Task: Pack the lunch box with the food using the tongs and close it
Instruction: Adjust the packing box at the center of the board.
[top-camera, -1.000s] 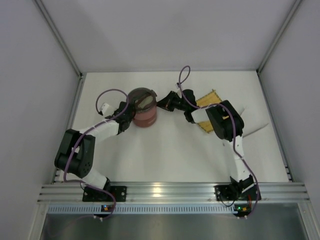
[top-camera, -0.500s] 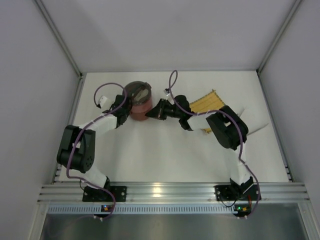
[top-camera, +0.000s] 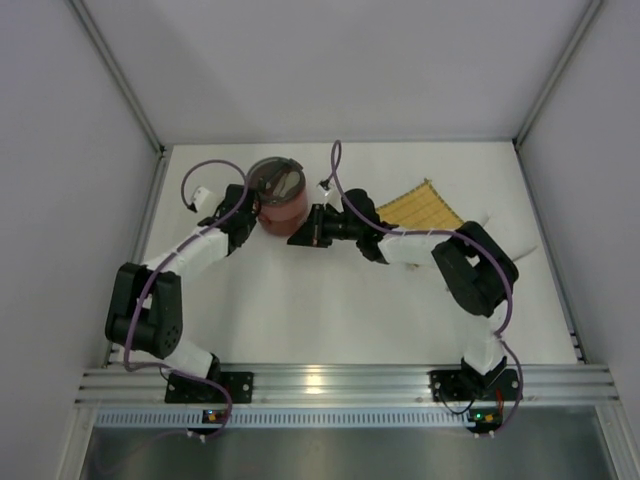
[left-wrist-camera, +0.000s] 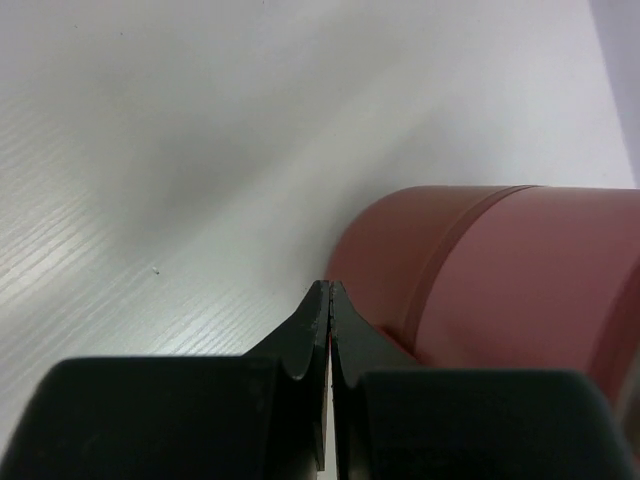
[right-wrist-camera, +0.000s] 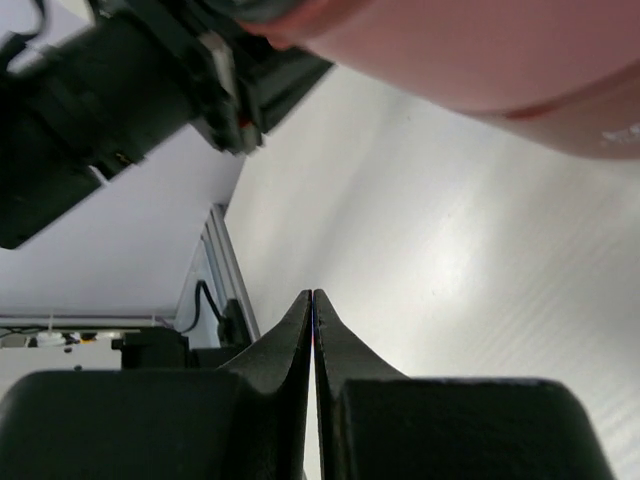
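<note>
Overhead, one dark-red box (top-camera: 280, 205) is seen upright on the white worktop (top-camera: 330, 310), towards the far left. It is capped by a round lid (top-camera: 277, 180), through which pale things are seen. The box is flanked by two arms. The left end effector (top-camera: 254, 210) is held just beside the box's left wall, with its jaws shut on nothing. The right end effector (top-camera: 297, 237) is held low at the box's near right side, likewise shut and empty. One yellow woven mat (top-camera: 425, 205) is seen further right, apart from the box, its near edge partly covered by the right arm (top-camera: 470, 270). A metal rail (top-camera: 340, 380) is run along the near edge.

From the left wrist, the black fingers (left-wrist-camera: 300, 330) are seen pressed together tip to tip, with nothing between them. The box (left-wrist-camera: 490, 280) is found just right of the tips, its curved wall crossed by one seam. Whether the wall is touched cannot be told. Bare worktop (left-wrist-camera: 150, 150) is spread to the left.

From the right wrist, the fingers (right-wrist-camera: 285, 340) are again closed without a gap, and nothing is gripped. The upper right is filled by the box (right-wrist-camera: 480, 50), which is apart from the tips. The left arm (right-wrist-camera: 100, 100) is seen beyond it, at upper left.
</note>
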